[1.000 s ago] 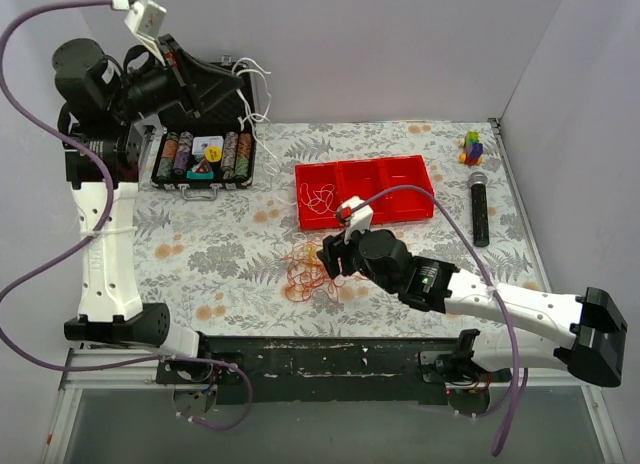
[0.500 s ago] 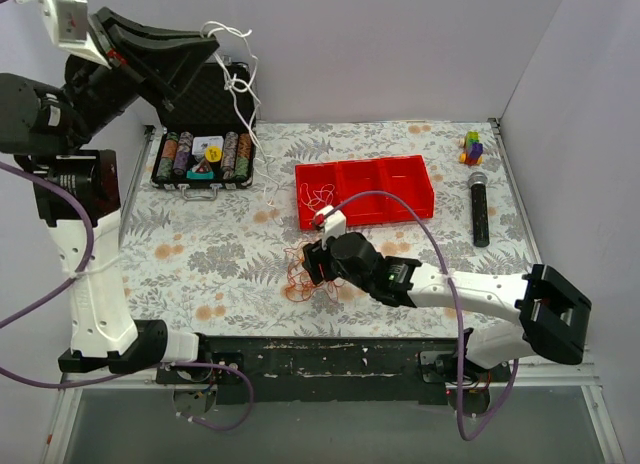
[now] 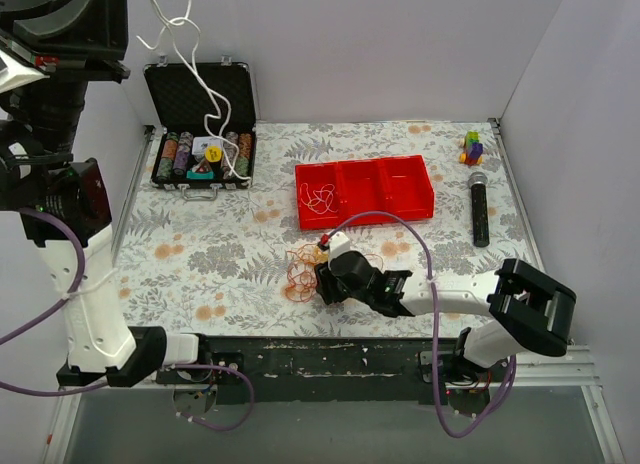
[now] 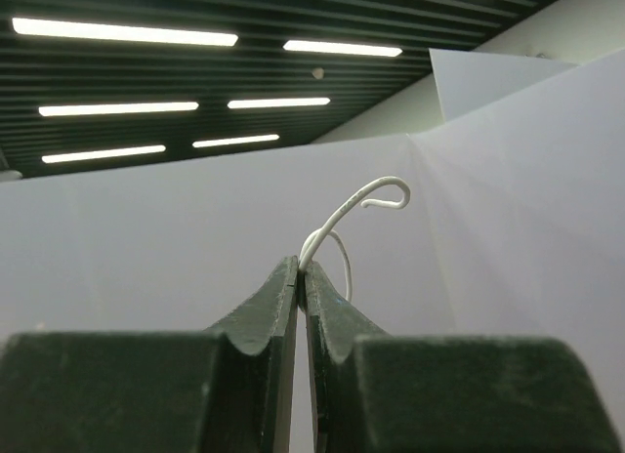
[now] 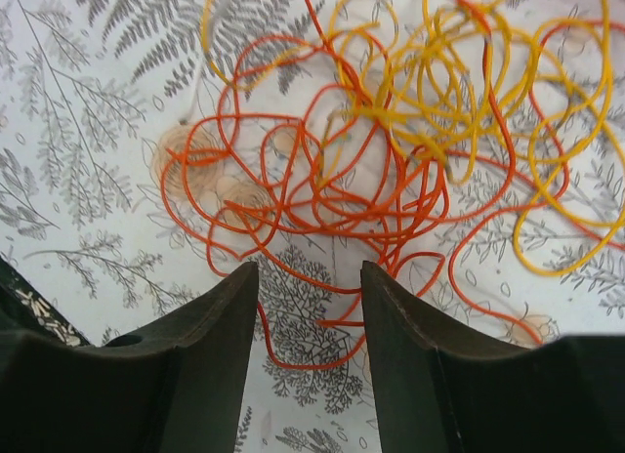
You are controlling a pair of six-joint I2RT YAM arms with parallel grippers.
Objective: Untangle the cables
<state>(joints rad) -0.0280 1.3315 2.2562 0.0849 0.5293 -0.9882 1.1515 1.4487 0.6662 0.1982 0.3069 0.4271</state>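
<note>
Progress is judged to be partial, with two cables freed and two left knotted. A white cable (image 4: pixel 332 224) is pinched between the shut fingers of the left hand (image 4: pixel 301 277), which is raised high, well to the left of the tray (image 3: pixel 380 220) and far above it. From there the cable is seen hanging down toward the open case (image 3: pixel 175 89) left of the tray, well apart from the other cables; whether its lower end touches the case cannot be told. A second pale cable (image 3: pixel 320 196) is laid alone in the tray's left compartment.

What is left is the tangle (image 3: pixel 303 269) on the worktop (image 3: pixel 200 254), just in front of the tray's left end. In it a red cable (image 5: pixel 293 194) and a yellow cable (image 5: pixel 459 92) are looped through each other many times, and a free red end can be made out. The right hand (image 5: pixel 308 277) is held low over this tangle with its jaws wide apart and nothing gripped; red loops are seen between and beyond its fingers.

The remaining work is judged to be the separation of red from yellow, likely the harder part, since the loops are crossed closely and one strand cannot be lifted without the other being dragged
</note>
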